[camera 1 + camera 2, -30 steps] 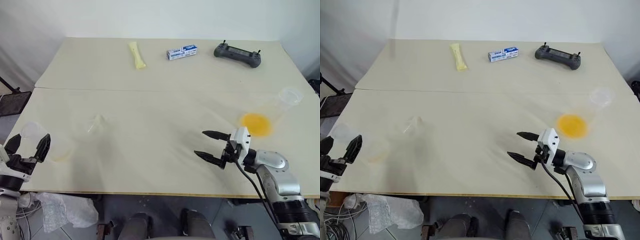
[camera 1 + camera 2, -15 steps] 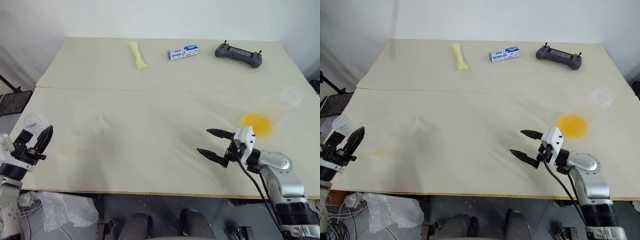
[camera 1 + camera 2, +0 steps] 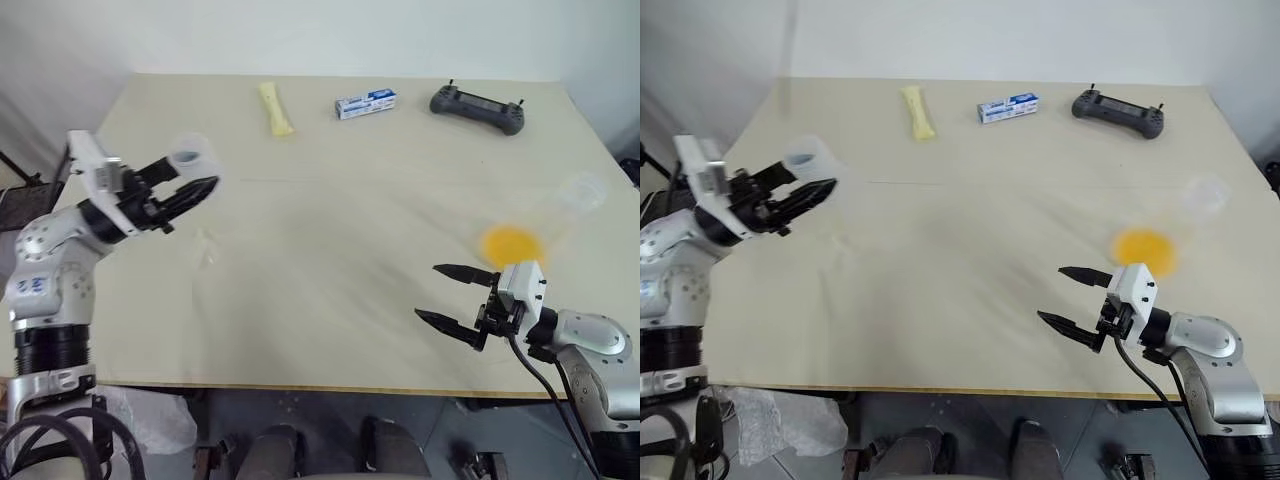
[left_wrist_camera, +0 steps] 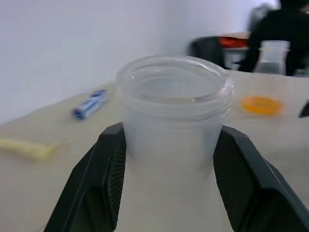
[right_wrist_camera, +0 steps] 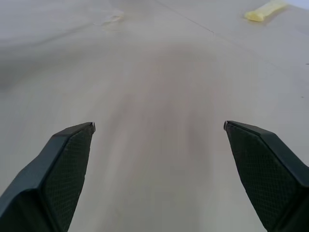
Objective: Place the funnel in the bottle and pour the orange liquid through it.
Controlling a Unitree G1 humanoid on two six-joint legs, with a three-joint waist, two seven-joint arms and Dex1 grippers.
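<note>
Over the table's (image 3: 330,230) nine o'clock side, the left gripper (image 3: 190,180) pinches a clear bottle (image 4: 174,116). At five o'clock the right gripper (image 3: 452,296) hangs spread wide; the bottle (image 3: 560,212) with orange liquid (image 3: 510,244) stands at three o'clock.

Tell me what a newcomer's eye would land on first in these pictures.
First, the bright orange liquid in the clear flask-shaped bottle on the table's right side. Next, the left gripper, raised over the table's left side and closed on a clear threaded-rim container. The right gripper hovers open over the near right edge.
</note>
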